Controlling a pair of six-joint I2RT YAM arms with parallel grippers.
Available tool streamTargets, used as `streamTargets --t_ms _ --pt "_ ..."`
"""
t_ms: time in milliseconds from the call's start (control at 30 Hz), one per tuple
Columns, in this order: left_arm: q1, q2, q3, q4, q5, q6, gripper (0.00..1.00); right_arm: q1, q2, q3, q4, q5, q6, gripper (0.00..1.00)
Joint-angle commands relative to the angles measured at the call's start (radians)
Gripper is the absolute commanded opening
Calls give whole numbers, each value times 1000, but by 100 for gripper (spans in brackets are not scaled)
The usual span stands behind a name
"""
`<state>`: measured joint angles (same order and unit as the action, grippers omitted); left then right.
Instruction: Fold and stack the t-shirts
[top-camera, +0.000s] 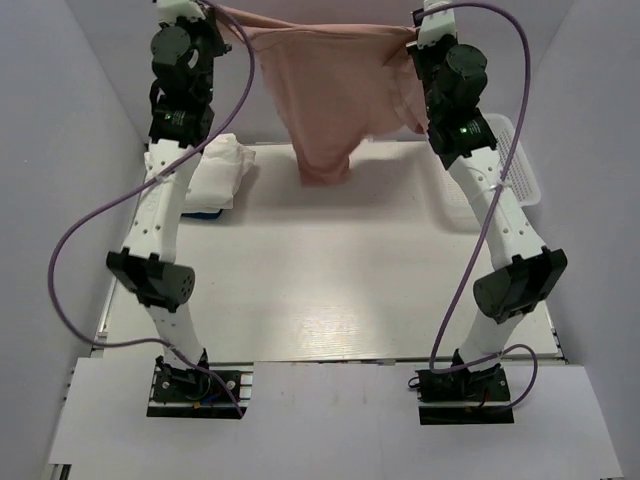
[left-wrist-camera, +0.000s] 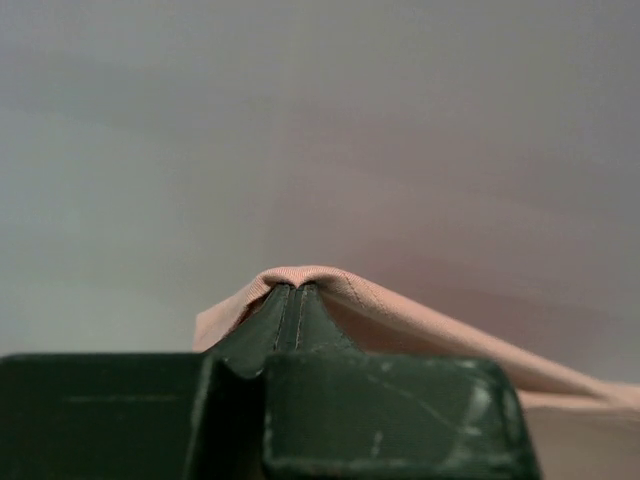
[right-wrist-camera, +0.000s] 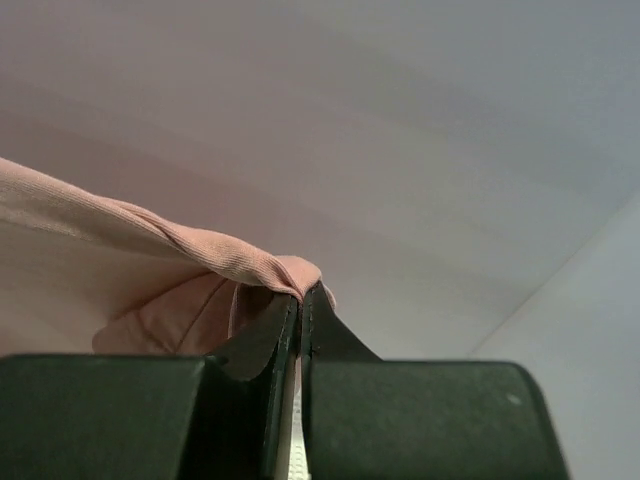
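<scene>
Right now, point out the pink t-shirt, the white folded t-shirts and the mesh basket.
pink t-shirt (top-camera: 330, 100): top external view, middle of the hanging body.
white folded t-shirts (top-camera: 218, 168): top external view, top of the stack.
mesh basket (top-camera: 522, 165): top external view, bare mesh beside the right arm.

The top external camera is mounted high on the near side of the pink t-shirt (top-camera: 335, 90). It is angled down and forward, is distant, and takes in the table (top-camera: 330, 300) beneath the t-shirt. The left wrist camera sights along the left gripper (left-wrist-camera: 290, 290), close against the t-shirt's left end, facing a plain wall (left-wrist-camera: 300, 120). The right wrist camera sights along the right gripper (right-wrist-camera: 300, 297) at the t-shirt's right end, equally close. All three views share the t-shirt.
</scene>
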<state>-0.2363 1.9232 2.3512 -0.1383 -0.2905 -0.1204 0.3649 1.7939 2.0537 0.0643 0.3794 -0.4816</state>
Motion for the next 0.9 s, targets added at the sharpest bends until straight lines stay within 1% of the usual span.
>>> streamTargets --t_ms 0,33,67,100,133,167,200,233,267,333,367,400,433,467,500,533,567,600,633,667,700,733,767,800,833,867 --pt "26 -226 -88 97 23 -15 0 -24 -112 -15 69 -25 49 0" --pt "26 -260 -142 88 24 -15 0 -30 -126 -82 68 -54 49 0" --pt "26 -300 -273 88 24 -15 0 -30 -183 -166 69 -94 41 0" --pt "26 -384 -353 88 24 -15 0 -30 -206 -266 84 -132 37 0" --pt "26 -432 -437 88 13 -15 0 -29 -227 -317 92 -148 26 0" --pt "26 -476 -616 106 13 -15 0 -32 -285 -411 85 -186 20 0" --pt "26 -522 -703 115 13 -15 0 -29 -304 -513 80 -229 15 0" --pt "26 -565 -784 115 22 -36 0 -26 -318 -559 69 -261 -52 0" --pt "26 -643 -929 106 31 -76 0 -24 -371 -687 4 -368 -86 0" --pt "15 -714 -1057 50 42 -113 0 -21 -407 -765 -35 -433 -155 0" --pt "6 -743 -1155 11 42 -178 0 -20 -410 -806 -93 -457 -155 0" --pt "6 -798 -1203 -30 42 -211 0 -23 -419 -820 -178 -500 -150 0" --pt "6 -826 -1249 -117 56 -249 0 -23 -418 -823 -266 -516 -131 0" --pt "6 -854 -1333 -163 72 -321 0 -20 -418 -833 -305 -539 -117 3" --pt "6 -910 -1374 -202 83 -352 0 -20 -422 -848 -367 -594 -114 8" --pt "6 -937 -1436 -292 97 -387 0 -14 -423 -871 -426 -653 -94 10" --pt "6 -964 -1463 -338 108 -441 0 -11 -424 -900 -460 -724 -78 14" --pt "6 -990 -1484 -384 108 -465 0 -9 -424 -921 -504 -807 -69 16" --pt "6 -1039 -1515 -476 108 -493 0 -1 -423 -934 -530 -841 -58 16" --pt "6 -1061 -1527 -518 108 -521 0 8 -421 -946 -549 -868 -54 19" --pt "6 -1078 -1537 -552 134 -551 0 14 -409 -967 -617 -936 -45 25" --pt "6 -1090 -1549 -614 152 -564 0 22 -403 -965 -656 -945 -46 29" --pt "6 -1099 -1549 -639 174 -564 0 35 -395 -963 -684 -956 -42 31" --pt "6 -1099 -1561 -659 221 -573 2 39 -392 -977 -725 -964 -25 41" --pt "6 -1099 -1561 -676 244 -573 14 43 -399 -977 -735 -964 -15 54" --pt "6 -1090 -1561 -711 270 -573 74 51 -406 -978 -732 -970 1 87"
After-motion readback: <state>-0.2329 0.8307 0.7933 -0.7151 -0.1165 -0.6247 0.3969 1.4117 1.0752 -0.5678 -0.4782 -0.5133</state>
